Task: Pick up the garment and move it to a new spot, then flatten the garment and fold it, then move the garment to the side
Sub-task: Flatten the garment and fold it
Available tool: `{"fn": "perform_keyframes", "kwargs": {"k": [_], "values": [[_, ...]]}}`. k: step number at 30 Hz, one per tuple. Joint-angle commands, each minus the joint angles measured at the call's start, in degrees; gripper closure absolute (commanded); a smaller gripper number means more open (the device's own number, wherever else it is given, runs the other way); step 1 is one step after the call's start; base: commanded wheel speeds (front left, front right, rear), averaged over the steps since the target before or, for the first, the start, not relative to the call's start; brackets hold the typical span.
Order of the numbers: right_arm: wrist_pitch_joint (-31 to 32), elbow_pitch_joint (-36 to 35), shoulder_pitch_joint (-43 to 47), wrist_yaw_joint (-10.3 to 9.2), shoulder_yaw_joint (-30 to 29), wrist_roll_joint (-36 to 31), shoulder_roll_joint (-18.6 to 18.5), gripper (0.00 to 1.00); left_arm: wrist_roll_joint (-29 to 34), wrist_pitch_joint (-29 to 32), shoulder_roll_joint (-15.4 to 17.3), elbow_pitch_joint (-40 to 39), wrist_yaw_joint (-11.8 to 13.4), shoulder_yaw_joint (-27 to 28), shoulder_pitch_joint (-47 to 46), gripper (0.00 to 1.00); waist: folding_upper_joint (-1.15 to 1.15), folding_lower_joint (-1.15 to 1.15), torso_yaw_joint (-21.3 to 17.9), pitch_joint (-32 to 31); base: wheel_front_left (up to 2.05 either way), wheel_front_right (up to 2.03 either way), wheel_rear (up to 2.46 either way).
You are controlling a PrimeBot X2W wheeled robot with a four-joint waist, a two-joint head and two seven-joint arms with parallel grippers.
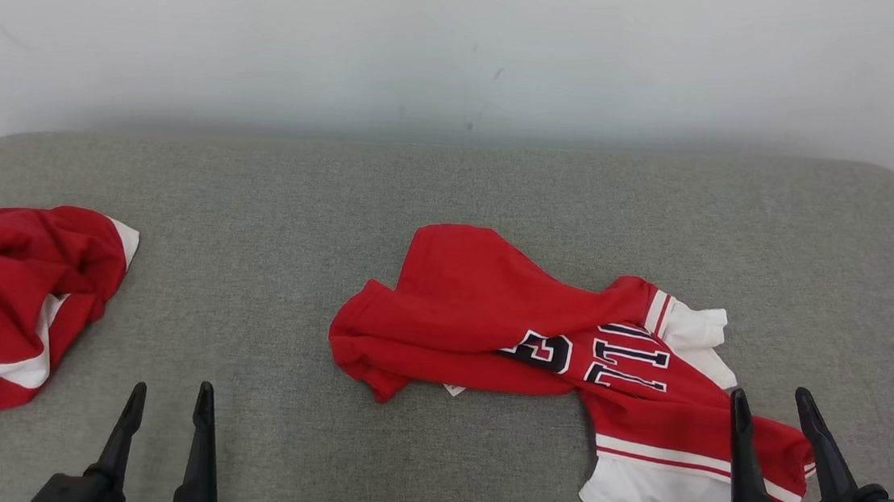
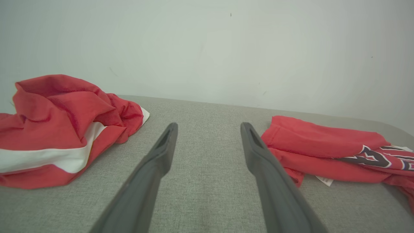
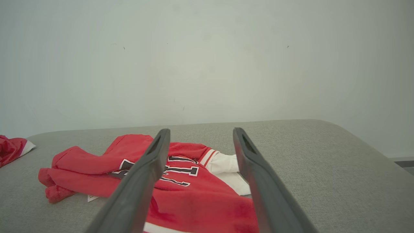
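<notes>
Head view: jersey (image 1: 475,302) crumpled on cushion (image 1: 452,187); left gripper (image 1: 172,385) and right gripper (image 1: 771,393) both spread, empty. Flattening advised: pinch opposite edges low, draw apart evenly.

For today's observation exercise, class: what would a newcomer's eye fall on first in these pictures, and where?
A red jersey with dark lettering and white trim lies crumpled right of centre on the grey cushion. A second red-and-white garment sits bunched at its left edge. The left claw and right claw stand open in front.
</notes>
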Motion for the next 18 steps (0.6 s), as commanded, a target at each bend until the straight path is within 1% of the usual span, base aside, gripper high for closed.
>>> {"fn": "perform_keyframes", "kwargs": {"k": [1,4,8,14,18], "values": [[-0.24,-0.29,-0.23,-0.13,0.04,-0.29,0.23,0.00,0.47,-0.19,-0.01,0.14,-0.03,-0.32,-0.59,0.00,0.00,0.00,-0.09,0.28,0.00,0.00,0.00],[-0.25,-0.31,-1.04,-0.13,0.36,-0.22,0.28,0.00,0.74,-0.19,0.00,0.96,-0.01,-1.97,-1.73,0.00,0.00,0.00,-0.45,1.02,0.00,0.00,0.00],[-0.25,-0.01,-2.13,-0.13,1.29,-0.14,0.26,0.00,0.82,-0.19,0.00,4.60,-0.49,-5.96,-4.59,0.00,0.00,0.00,-1.58,2.47,0.00,0.00,0.00],[-0.15,0.58,-4.21,-0.13,2.40,-0.03,0.63,0.00,0.35,-0.19,0.05,12.65,-0.72,-11.61,-10.29,0.00,0.00,0.00,-4.37,5.10,0.00,0.00,0.00],[-0.15,0.74,-5.15,-0.13,2.54,-0.02,1.03,0.00,0.16,-0.19,0.05,18.24,-0.89,-13.77,-13.66,0.00,0.00,0.00,-6.40,6.71,0.00,0.00,0.00]]}}
